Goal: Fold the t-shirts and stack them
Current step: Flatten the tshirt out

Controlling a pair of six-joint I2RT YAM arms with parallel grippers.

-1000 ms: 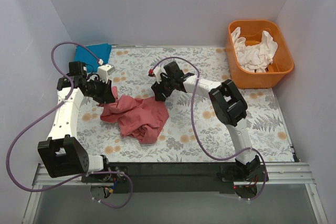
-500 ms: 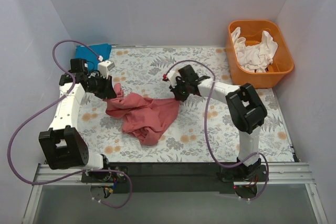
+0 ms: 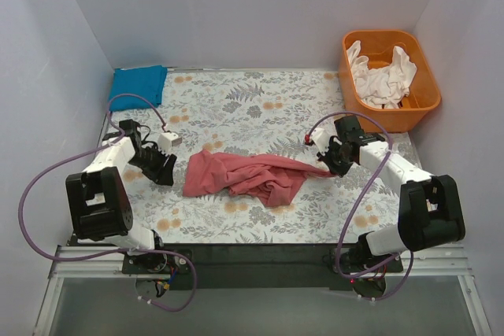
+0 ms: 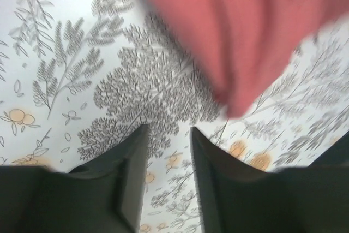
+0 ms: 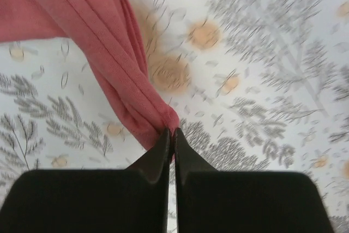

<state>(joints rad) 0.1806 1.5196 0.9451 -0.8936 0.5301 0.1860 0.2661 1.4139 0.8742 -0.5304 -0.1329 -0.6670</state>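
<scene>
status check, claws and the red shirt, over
Left claw open, empty, beside the red shirt, at its left end. Right claw shut on its right end. Shirt bunched, unfolded. Nothing lying on it.

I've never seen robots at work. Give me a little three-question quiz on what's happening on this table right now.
1. True or false: the left gripper holds the red shirt.
2. Which gripper is shut on the shirt? A) left B) right C) both
3. Fill in: the white shirts lie in an orange ____.

Key
1. False: it is open and empty, beside the shirt.
2. B: the right gripper pinches the shirt's edge.
3. bin
</scene>
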